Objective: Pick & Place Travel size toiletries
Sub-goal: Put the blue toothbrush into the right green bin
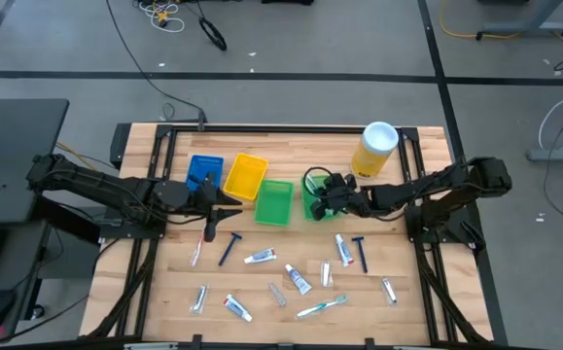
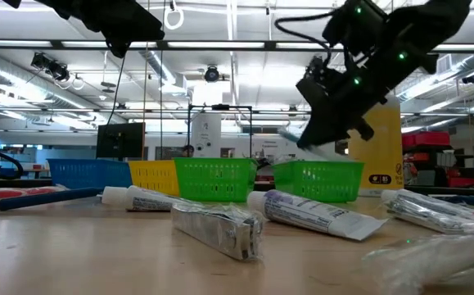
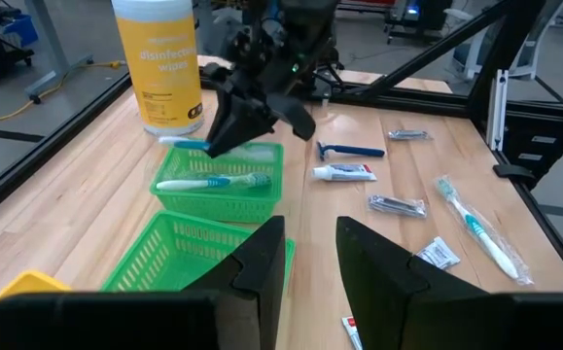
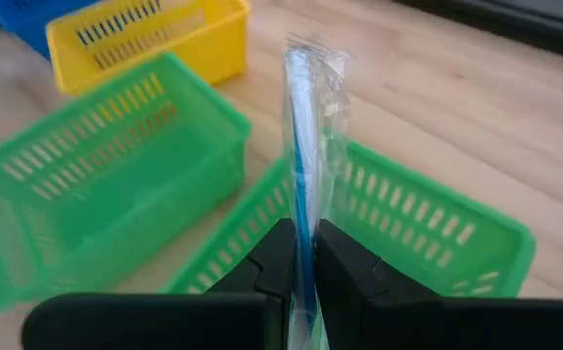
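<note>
My right gripper (image 1: 324,199) hovers over the right-hand green bin (image 3: 225,202) and is shut on a toothbrush in a clear wrapper (image 4: 306,117). Another toothbrush (image 3: 213,182) lies inside that bin. My left gripper (image 3: 310,262) hangs open and holds nothing, near the second green bin (image 1: 273,202). Several toiletries lie loose on the near half of the table: a blue razor (image 1: 229,248), a toothpaste tube (image 1: 260,257), a toothbrush (image 1: 322,307) and silvery nail clippers. My right gripper pinches the wrapped toothbrush between its two fingers, at a point along the handle (image 4: 303,222). The brush runs on past the fingertips and out over the green bin (image 4: 427,228). The fingers slant down from the table's right side. The brush is lifted clear of bin and table.
A blue bin (image 1: 203,173) and a yellow bin (image 1: 245,175) stand left of the green ones. A tall yellow canister with a white lid (image 1: 375,149) stands at the far right. Black frame rails (image 1: 262,127) border the table.
</note>
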`<action>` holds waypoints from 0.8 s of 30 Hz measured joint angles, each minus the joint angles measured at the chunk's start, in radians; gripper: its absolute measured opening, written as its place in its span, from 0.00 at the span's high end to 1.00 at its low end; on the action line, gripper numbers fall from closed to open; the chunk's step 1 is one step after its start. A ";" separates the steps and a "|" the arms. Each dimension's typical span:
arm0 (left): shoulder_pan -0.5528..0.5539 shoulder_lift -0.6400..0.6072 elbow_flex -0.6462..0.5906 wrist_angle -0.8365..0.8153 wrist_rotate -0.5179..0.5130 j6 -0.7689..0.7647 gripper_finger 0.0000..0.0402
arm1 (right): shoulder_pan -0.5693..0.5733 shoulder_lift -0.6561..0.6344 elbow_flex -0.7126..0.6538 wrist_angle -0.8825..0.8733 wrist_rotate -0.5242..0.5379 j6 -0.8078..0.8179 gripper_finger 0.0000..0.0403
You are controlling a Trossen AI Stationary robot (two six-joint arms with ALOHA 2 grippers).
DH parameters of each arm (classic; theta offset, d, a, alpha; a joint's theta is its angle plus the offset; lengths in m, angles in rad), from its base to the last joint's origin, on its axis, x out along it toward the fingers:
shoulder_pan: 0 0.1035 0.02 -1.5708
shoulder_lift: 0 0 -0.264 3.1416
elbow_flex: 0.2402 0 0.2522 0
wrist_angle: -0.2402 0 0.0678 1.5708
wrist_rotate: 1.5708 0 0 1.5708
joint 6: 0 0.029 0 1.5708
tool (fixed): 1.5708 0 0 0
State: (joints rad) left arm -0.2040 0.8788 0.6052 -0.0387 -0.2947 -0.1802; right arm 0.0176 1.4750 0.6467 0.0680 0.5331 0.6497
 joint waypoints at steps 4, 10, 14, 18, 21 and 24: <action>0.000 0.000 0.000 0.000 0.000 0.000 0.74 | -0.027 0.000 -0.033 0.001 -0.011 0.014 0.90; 0.000 0.000 0.000 0.000 0.000 0.000 0.74 | -0.055 0.000 -0.035 0.024 -0.021 -0.034 0.89; 0.000 0.000 0.000 0.000 0.000 0.000 0.74 | -0.069 0.000 -0.035 0.050 -0.069 -0.093 0.86; 0.000 0.000 0.000 0.000 0.000 0.000 0.74 | -0.086 0.000 -0.035 0.046 -0.123 -0.101 0.81; 0.000 0.000 0.000 0.000 0.000 0.000 0.74 | -0.097 0.000 -0.035 0.044 -0.145 -0.101 0.76; 0.000 0.000 0.000 0.000 0.000 0.000 0.74 | -0.101 0.000 -0.035 0.049 -0.144 -0.125 0.71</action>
State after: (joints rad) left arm -0.2039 0.8787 0.6052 -0.0387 -0.2947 -0.1802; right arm -0.0833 1.4754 0.6117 0.1166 0.3893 0.5244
